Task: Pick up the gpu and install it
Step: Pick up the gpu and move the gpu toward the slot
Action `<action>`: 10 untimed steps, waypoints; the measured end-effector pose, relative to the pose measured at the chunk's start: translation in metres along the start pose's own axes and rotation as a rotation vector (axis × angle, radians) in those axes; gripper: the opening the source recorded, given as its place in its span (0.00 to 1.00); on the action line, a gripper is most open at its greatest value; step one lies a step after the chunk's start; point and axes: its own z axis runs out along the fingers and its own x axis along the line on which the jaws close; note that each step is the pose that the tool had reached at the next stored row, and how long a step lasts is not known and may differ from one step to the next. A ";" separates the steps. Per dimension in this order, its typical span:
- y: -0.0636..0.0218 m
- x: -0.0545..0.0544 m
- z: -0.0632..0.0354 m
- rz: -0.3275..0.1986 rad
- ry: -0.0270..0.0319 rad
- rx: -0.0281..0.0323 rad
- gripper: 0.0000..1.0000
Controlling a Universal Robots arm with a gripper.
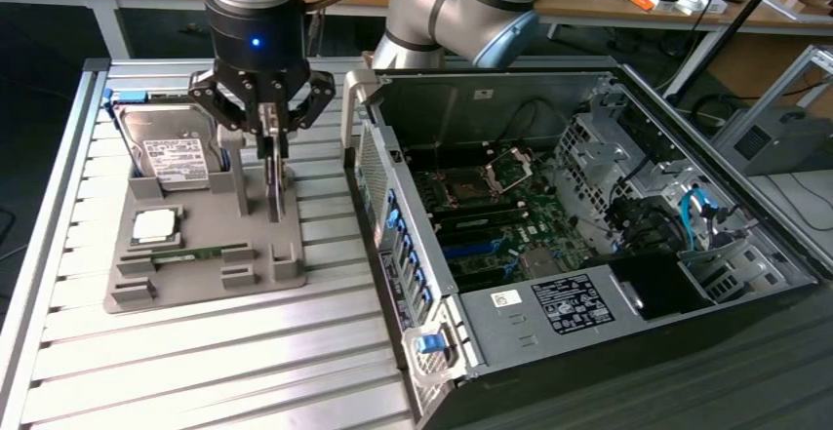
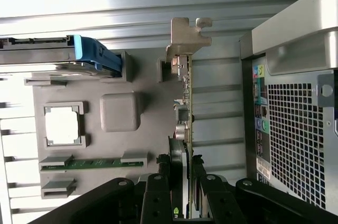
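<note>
Wrist view: claw (image 2: pixel 182 177) mostly closed, 2 fingers (image 2: pixel 159 189) clamped on the gpu (image 2: pixel 186 101). The card hangs on edge, bracket end away from the claw, above the side of the gray tray (image 2: pixel 148 84) nearest the computer case (image 2: pixel 296 129). Hard drive (image 2: pixel 37 49), processor (image 2: pixel 62 126) and memory stick (image 2: pixel 92 164) sit in the tray's other slots.

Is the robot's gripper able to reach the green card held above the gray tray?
Yes: the gripper already holds the gpu, on edge above the gray tray.
</note>
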 end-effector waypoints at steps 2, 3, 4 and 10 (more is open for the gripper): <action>0.0000 0.000 -0.0013 0.000 0.0000 0.0000 0.27; 0.0000 0.000 -0.0020 0.000 0.0000 0.0000 0.27; 0.0000 0.000 -0.0025 0.000 0.0000 0.0000 0.27; 0.0000 0.000 -0.0056 0.000 0.0000 0.0000 0.27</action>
